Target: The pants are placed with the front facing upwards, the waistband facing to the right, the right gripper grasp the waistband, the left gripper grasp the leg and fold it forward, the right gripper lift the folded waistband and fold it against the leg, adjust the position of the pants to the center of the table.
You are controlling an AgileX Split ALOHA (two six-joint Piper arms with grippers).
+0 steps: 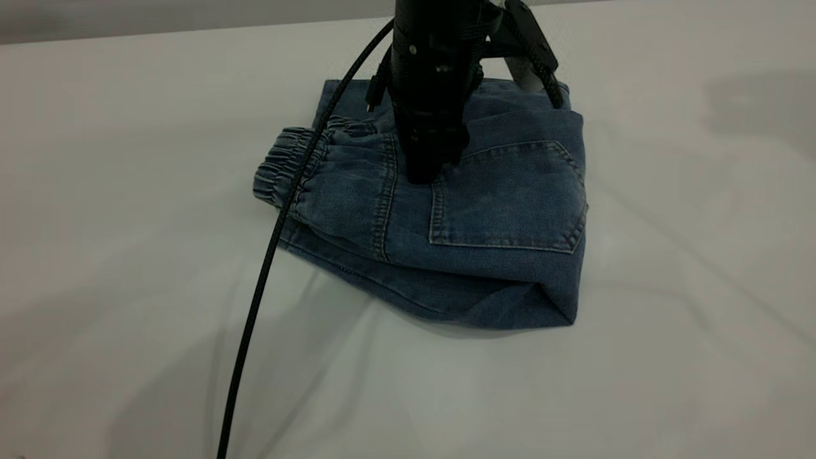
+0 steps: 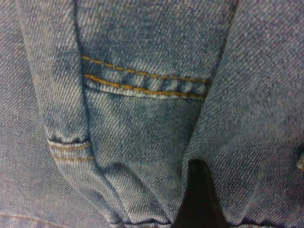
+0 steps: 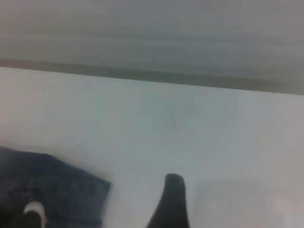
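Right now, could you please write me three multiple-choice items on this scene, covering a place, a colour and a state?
1. Where does the left gripper sit?
A on the pants
B on bare table
C past the table's edge

2. What colour is the stitching on the pants?
A white
B orange-tan
C red

3. How do the pants lie?
A spread flat
B folded into a bundle
C hanging in the air

Answers:
1 A: it presses the denim beside the back pocket.
2 B: the left wrist view shows it.
3 B: layers are stacked, with the waistband on top.
The right gripper is over bare table.
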